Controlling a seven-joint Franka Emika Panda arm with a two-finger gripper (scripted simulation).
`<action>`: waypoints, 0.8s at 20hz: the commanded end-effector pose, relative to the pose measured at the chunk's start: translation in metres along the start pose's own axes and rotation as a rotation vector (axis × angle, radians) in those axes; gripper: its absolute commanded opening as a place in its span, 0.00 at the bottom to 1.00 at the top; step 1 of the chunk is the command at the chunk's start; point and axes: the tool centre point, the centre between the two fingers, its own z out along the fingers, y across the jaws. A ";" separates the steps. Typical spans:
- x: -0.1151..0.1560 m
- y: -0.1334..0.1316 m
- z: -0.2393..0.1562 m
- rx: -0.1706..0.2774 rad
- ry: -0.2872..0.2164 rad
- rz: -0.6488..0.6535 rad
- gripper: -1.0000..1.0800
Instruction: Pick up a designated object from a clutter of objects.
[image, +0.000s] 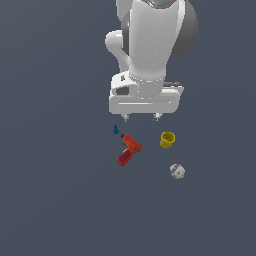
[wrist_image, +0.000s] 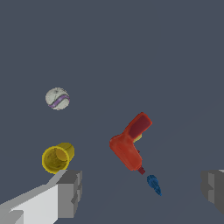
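The small yellow cup (image: 167, 139) (wrist_image: 57, 157) stands upright on the grey floor, its open mouth showing. A red power drill (image: 129, 149) (wrist_image: 130, 145) lies to the exterior view's left of it, with a tiny blue piece (image: 116, 130) (wrist_image: 154, 184) by the drill's tip. A white ball with purple marks (image: 177, 171) (wrist_image: 57, 98) rests nearer the camera in the exterior view. My gripper (image: 142, 118) (wrist_image: 140, 190) hangs open above the clutter, holding nothing; its fingertips are well apart, one finger (wrist_image: 70, 192) close to the cup in the wrist view.
The floor (image: 55, 190) is a plain dark grey surface with no walls or edges in view. The white arm (image: 150, 50) rises over the far side of the objects.
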 end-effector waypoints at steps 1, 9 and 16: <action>-0.001 -0.015 0.019 -0.004 -0.002 -0.011 0.96; -0.019 -0.082 0.098 -0.010 -0.008 -0.062 0.96; -0.048 -0.132 0.154 -0.002 -0.014 -0.104 0.96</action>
